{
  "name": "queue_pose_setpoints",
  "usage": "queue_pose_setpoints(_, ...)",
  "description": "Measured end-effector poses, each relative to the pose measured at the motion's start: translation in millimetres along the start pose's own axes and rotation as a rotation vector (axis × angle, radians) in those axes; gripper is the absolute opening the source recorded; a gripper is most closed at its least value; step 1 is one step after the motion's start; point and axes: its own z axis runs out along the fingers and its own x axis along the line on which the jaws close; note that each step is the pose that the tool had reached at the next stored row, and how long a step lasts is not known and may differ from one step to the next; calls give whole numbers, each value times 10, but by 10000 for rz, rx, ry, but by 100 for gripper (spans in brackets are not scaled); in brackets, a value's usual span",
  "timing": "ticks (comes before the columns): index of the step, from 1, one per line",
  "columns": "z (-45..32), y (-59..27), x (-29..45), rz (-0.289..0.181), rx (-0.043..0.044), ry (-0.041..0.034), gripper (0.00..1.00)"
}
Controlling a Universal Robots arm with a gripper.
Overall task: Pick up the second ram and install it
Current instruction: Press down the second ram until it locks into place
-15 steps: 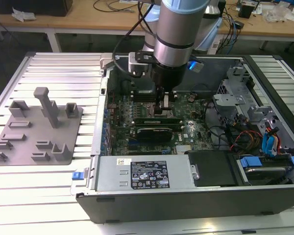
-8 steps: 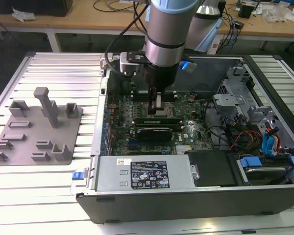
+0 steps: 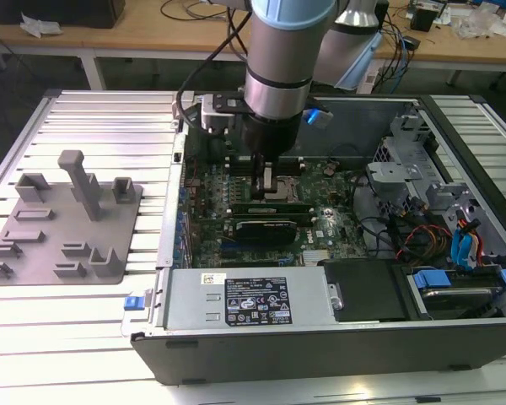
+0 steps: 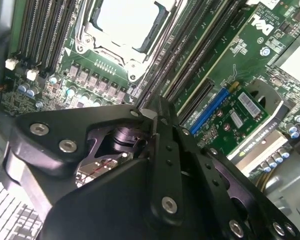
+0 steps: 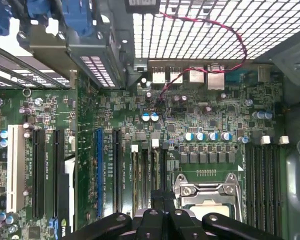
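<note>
My gripper [image 3: 261,179] reaches down inside the open computer case [image 3: 320,337], over the memory slots beside the CPU socket [image 4: 125,25]. In both wrist views its black fingers [image 5: 162,212] are pressed together with nothing visible between them. A green ram stick [image 3: 275,206] stands on edge in a slot of the motherboard [image 3: 228,181], just in front of the fingertips in the exterior view. In the first wrist view the ram [image 5: 157,170] runs under the fingertips, which hide whether they touch it.
A black expansion card [image 3: 270,228] lies in front of the ram. A grey holder tray [image 3: 67,219] sits on the slatted table at the exterior view's left. The power supply [image 3: 244,299], drive cages [image 3: 455,228] and cables [image 3: 413,236] crowd the case's front and right.
</note>
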Motion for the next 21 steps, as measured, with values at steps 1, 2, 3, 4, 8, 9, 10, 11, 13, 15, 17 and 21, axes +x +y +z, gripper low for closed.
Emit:
queue_pose_setpoints(1, 16, -1, 0, 0, 1, -1, 8)
queue_pose_setpoints(2, 33, -1, -2, 2, 1, 2, 8)
queue_pose_setpoints(3, 50, -2, -5, 2, 0, 7, 8)
queue_pose_setpoints(4, 58, -2, -7, 2, 0, 9, 8)
queue_pose_setpoints(8, 94, -4, -27, 3, 1, 30, 8)
queue_pose_setpoints(9, 110, -5, -30, 3, 1, 33, 8)
queue_pose_setpoints(10, 127, -6, -33, 3, 1, 36, 8)
queue_pose_setpoints(11, 142, -6, -33, 4, -2, 39, 8)
queue_pose_setpoints(13, 166, -6, -32, 4, 1, 42, 8)
queue_pose_setpoints(15, 170, -7, -32, 4, 5, 36, 8)
queue_pose_setpoints(17, 177, -8, -32, 4, 4, 36, 8)
queue_pose_setpoints(21, 197, -9, -31, 3, 5, 36, 8)
